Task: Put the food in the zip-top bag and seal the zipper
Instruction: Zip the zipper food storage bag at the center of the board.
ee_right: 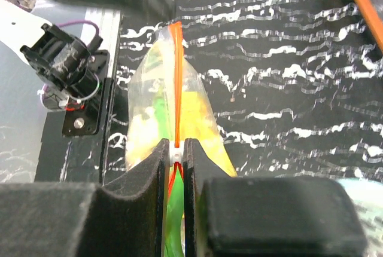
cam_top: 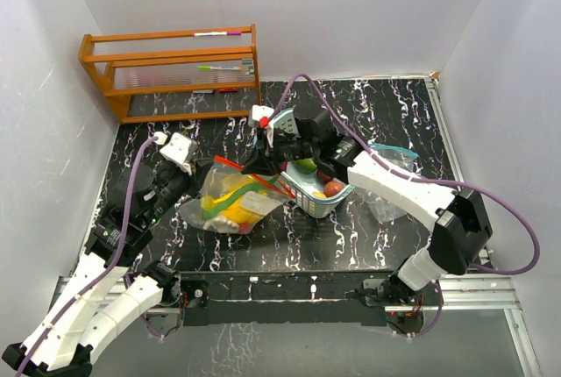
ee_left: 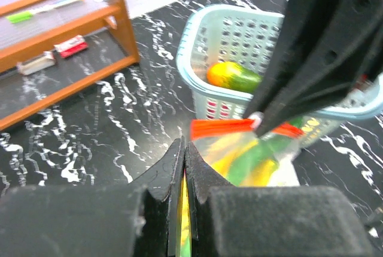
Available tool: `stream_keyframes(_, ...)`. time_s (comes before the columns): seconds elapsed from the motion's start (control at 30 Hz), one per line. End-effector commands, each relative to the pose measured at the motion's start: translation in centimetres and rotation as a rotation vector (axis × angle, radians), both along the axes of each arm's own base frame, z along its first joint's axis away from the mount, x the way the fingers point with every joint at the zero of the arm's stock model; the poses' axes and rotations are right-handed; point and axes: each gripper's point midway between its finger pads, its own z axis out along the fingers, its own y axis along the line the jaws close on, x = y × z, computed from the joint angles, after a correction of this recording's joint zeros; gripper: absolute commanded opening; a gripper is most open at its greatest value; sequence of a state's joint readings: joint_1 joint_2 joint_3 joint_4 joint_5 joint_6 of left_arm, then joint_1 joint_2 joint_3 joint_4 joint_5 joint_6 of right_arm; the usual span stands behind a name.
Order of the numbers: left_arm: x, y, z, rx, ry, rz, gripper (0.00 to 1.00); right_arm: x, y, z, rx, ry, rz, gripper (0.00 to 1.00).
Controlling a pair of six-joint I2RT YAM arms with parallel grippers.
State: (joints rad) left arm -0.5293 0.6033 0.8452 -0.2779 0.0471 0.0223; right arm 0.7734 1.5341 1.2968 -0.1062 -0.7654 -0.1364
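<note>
A clear zip-top bag [cam_top: 230, 204] with a red zipper strip [cam_top: 250, 176] lies left of centre. Yellow bananas [cam_top: 230, 201] and a long green pepper [cam_top: 241, 191] are inside it. My left gripper [cam_top: 191, 169] is shut on the bag's left edge [ee_left: 183, 200]. My right gripper [cam_top: 264, 160] is shut on the white zipper slider [ee_right: 176, 152], with the red zipper [ee_right: 176, 72] running away from it over the bag [ee_right: 194, 110]. A green-orange mango [cam_top: 307, 165] and small red and orange fruits [cam_top: 332, 188] sit in the teal basket [cam_top: 308, 204]. The mango [ee_left: 233, 76] also shows in the left wrist view.
A wooden rack [cam_top: 175, 70] with pens stands at the back left and also shows in the left wrist view [ee_left: 60, 83]. A second clear bag with a teal zipper [cam_top: 392, 167] lies right of the basket. The teal basket [ee_left: 197, 42] stands to the right of the bag.
</note>
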Motion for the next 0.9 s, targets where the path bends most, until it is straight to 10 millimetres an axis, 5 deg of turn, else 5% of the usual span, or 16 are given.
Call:
stream_keyframes(0.0,1.2,3.0,5.7,-0.082,-0.158,0.177,0.00,0.1,-2.4,0.1,-0.011,0.010,-0.050,0.08)
stream_keyframes(0.27,2.3,5.6,5.6,-0.072,-0.161,0.344,0.00,-0.7,-4.1,0.1,-0.009,0.018,-0.070,0.08)
stream_keyframes(0.47,0.5,-0.1,4.6,-0.080,-0.197,-0.003,0.00,-1.4,-4.2,0.8,0.006,0.018,-0.041,0.08)
stream_keyframes(0.63,-1.8,-3.2,4.6,-0.145,-0.198,-0.212,0.45,-2.1,-4.1,1.9,0.028,0.005,-0.003,0.08)
stream_keyframes(0.73,-4.0,-5.1,4.3,-0.163,-0.191,-0.373,0.50,-2.1,-4.1,2.1,0.033,-0.001,0.003,0.08)
stream_keyframes(0.87,-4.5,-5.8,2.7,-0.145,-0.165,-0.434,0.56,-2.2,-4.1,2.1,0.031,-0.003,0.016,0.07)
